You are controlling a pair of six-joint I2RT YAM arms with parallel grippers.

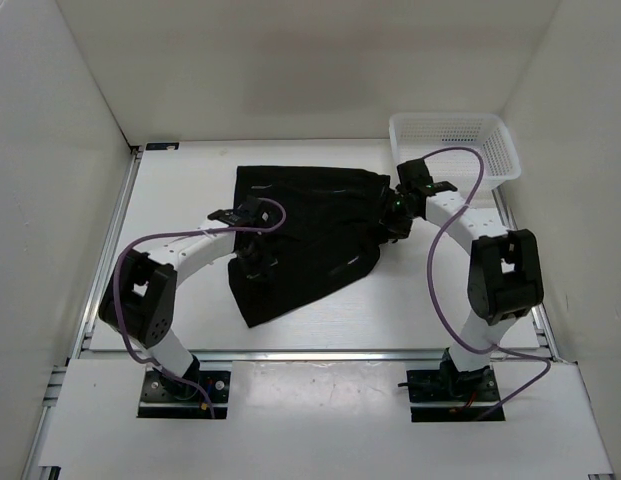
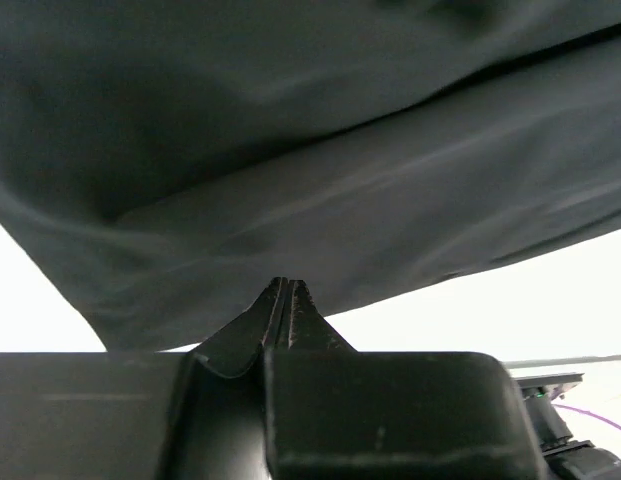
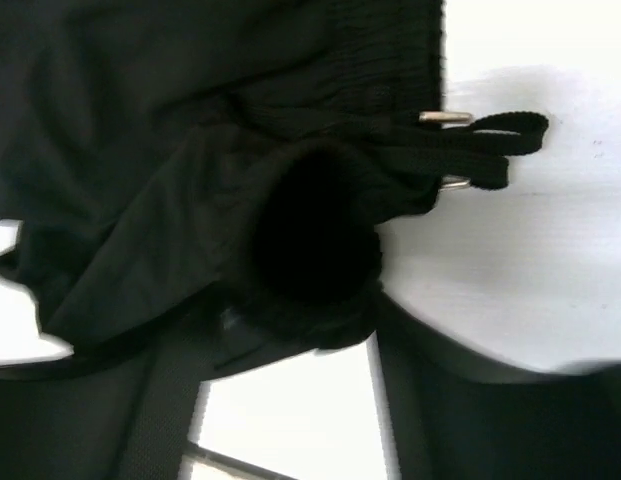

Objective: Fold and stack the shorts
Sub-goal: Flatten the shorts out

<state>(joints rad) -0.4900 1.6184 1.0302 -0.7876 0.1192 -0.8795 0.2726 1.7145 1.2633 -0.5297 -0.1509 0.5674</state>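
Observation:
The black shorts (image 1: 310, 225) lie spread in the middle of the table, one leg reaching toward the near left. My left gripper (image 1: 252, 255) is at the shorts' left side. In the left wrist view its jaws (image 2: 285, 288) are pressed shut at the cloth's edge, and the shorts (image 2: 290, 150) lie on the table there. My right gripper (image 1: 393, 213) is at the shorts' right edge, where the cloth gathers to a point. In the right wrist view a bunched lump of the shorts (image 3: 310, 240) sits between its fingers (image 3: 165, 400). The drawstring (image 3: 490, 135) lies on the table beside it.
A white mesh basket (image 1: 455, 140) stands at the back right corner, just behind my right arm. White walls enclose the table on the left, back and right. Purple cables loop over both arms.

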